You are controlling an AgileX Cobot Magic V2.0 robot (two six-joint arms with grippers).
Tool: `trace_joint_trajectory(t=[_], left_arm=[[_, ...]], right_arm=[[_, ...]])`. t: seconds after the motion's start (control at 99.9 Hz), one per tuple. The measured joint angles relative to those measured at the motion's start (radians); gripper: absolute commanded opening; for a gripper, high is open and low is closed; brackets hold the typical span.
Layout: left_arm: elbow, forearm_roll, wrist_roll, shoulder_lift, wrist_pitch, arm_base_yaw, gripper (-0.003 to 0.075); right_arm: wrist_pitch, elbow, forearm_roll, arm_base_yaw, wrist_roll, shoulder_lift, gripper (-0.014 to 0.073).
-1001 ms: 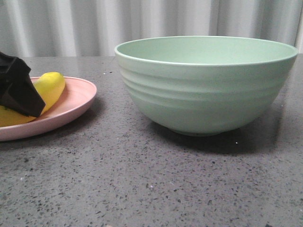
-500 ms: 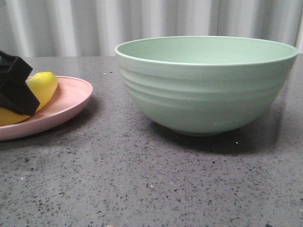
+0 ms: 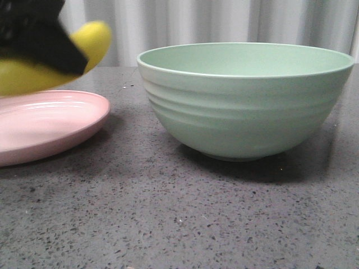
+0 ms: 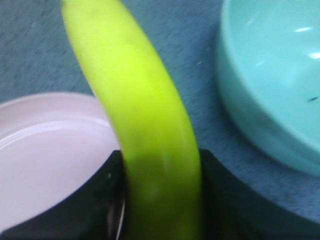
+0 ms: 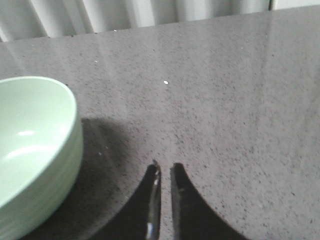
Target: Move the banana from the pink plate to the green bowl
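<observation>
My left gripper (image 3: 33, 42) is shut on the yellow banana (image 3: 90, 39) and holds it in the air above the pink plate (image 3: 50, 120), at the far left of the front view. In the left wrist view the banana (image 4: 135, 95) runs between the black fingers (image 4: 80, 210), with the bare plate (image 4: 45, 150) below and the green bowl (image 4: 275, 85) off to one side. The green bowl (image 3: 244, 98) stands to the right of the plate. My right gripper (image 5: 164, 167) is nearly shut and empty, low over the table beside the bowl (image 5: 35, 145).
The table is a grey speckled stone top (image 3: 168, 218). A pale pleated curtain (image 3: 185, 22) hangs behind it. The bowl's rim stands well above the plate's rim.
My left gripper has lifted the banana off the pink plate, up and slightly right. The plate now lies bare. The bowl has not moved.
</observation>
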Motion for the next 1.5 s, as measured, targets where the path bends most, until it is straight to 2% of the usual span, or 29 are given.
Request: trace_joint_trajectory(t=[0.1, 0.17, 0.41, 0.56, 0.74, 1.021, 1.241, 1.501], left_arm=[[-0.032, 0.000, 0.000, -0.020, 0.000, -0.071, -0.0020], [-0.050, 0.000, 0.000, -0.027, 0.000, -0.119, -0.0020], [-0.061, 0.000, 0.000, -0.029, -0.004, -0.267, -0.0020], [-0.061, 0.000, 0.000, -0.029, -0.016, -0.322, -0.0020], [-0.061, 0.000, 0.000, -0.029, -0.022, -0.331, -0.0020], [-0.061, 0.000, 0.000, -0.029, -0.028, -0.331, -0.0020], [-0.061, 0.012, -0.018, -0.029, -0.025, -0.319, -0.0020], [-0.060, 0.021, -0.036, -0.029, -0.018, -0.311, -0.0020]], right_arm=[[0.045, -0.065, 0.010, 0.039, 0.000, 0.002, 0.0238], [0.068, -0.102, 0.033, 0.066, -0.002, 0.010, 0.0291], [0.105, -0.212, 0.232, 0.176, -0.002, 0.135, 0.0301], [0.058, -0.235, 0.354, 0.263, -0.002, 0.249, 0.0328], [-0.085, -0.235, 0.459, 0.430, -0.002, 0.395, 0.0338], [-0.318, -0.293, 0.491, 0.680, -0.002, 0.607, 0.0338], [-0.346, -0.370, 0.508, 0.712, -0.002, 0.732, 0.0338], [-0.344, -0.387, 0.509, 0.712, -0.002, 0.756, 0.0338]])
